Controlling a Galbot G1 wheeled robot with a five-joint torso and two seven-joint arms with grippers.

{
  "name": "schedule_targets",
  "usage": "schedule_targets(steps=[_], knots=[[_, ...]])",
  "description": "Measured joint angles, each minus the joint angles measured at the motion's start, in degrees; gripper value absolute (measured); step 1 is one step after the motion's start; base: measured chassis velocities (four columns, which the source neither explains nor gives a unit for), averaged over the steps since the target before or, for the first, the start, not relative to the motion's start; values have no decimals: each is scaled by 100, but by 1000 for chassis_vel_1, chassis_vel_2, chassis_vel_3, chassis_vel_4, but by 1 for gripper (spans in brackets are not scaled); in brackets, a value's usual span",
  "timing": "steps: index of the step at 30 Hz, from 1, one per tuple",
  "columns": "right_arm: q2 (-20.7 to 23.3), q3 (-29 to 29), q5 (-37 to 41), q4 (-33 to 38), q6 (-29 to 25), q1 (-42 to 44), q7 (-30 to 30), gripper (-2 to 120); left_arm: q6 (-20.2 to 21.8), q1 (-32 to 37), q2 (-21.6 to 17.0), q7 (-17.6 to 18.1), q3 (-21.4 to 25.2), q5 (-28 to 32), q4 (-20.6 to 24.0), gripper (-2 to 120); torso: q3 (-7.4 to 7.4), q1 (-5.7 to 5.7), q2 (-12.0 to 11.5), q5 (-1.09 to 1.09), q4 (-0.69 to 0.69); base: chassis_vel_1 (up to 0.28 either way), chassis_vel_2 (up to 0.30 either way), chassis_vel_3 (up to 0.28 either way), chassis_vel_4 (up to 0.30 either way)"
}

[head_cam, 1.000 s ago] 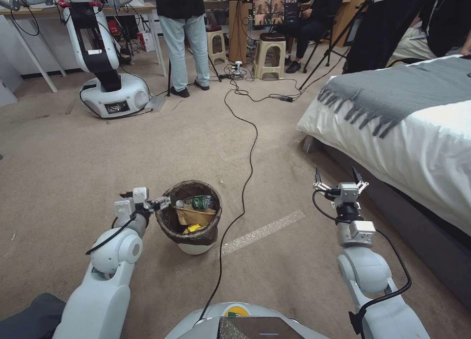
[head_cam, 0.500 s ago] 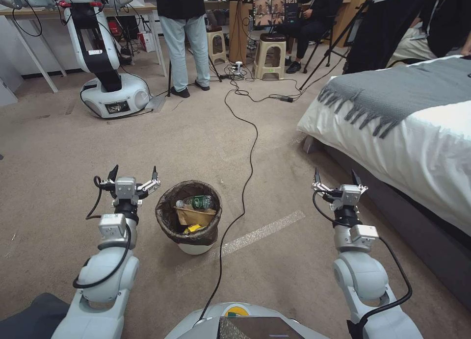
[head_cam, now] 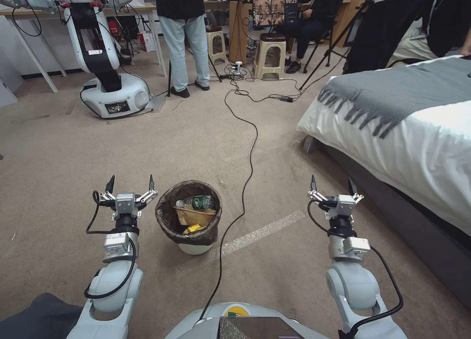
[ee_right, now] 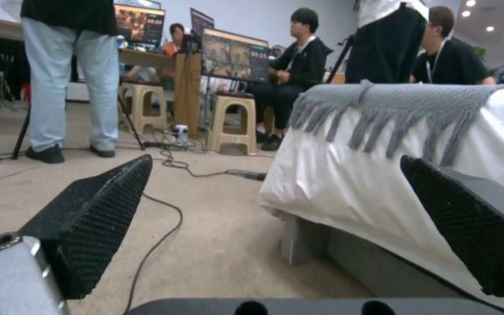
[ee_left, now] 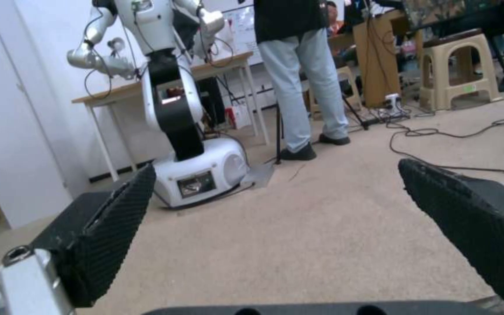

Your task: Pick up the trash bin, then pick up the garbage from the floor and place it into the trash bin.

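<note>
A: Log entry. Trash bin [head_cam: 189,216] stands on the carpet, lower centre-left of the head view. In it: a clear bottle with green label [head_cam: 196,202], a tan carton [head_cam: 195,215], a yellow wrapper [head_cam: 192,228]. No loose litter visible on the floor around it.

B: Grippers?

A: Left gripper [head_cam: 128,184] just beside the bin's left rim, apart from it, fingers spread wide, nothing between them. Right gripper [head_cam: 331,186] lower right of centre, between the bin and the bed [head_cam: 417,128], also spread wide and empty. Both point away from the robot.

B: Judgement on status?

A: Looks close to finished; the bin is loaded and set down.

B: Risks from here?

A: A black cable [head_cam: 244,182] runs down the carpet just right of the bin toward the base. If the robot drives or the right arm sweeps inward, it could snag the cable. The left arm swinging toward centre could clip the rim and tip the bin, spilling the bottle lying near the top.
</note>
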State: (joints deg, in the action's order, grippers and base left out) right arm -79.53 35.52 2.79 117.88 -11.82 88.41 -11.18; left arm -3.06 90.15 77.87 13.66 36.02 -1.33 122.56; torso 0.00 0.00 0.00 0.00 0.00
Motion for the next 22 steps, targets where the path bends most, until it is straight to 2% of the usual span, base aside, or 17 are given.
schedule_targets(steps=[22], knots=[[7,7,-1,-1,5,-9,0,100,56,-13,-8,6,2,33,-1,100,0,0,0,0,0,0,0,0,0]])
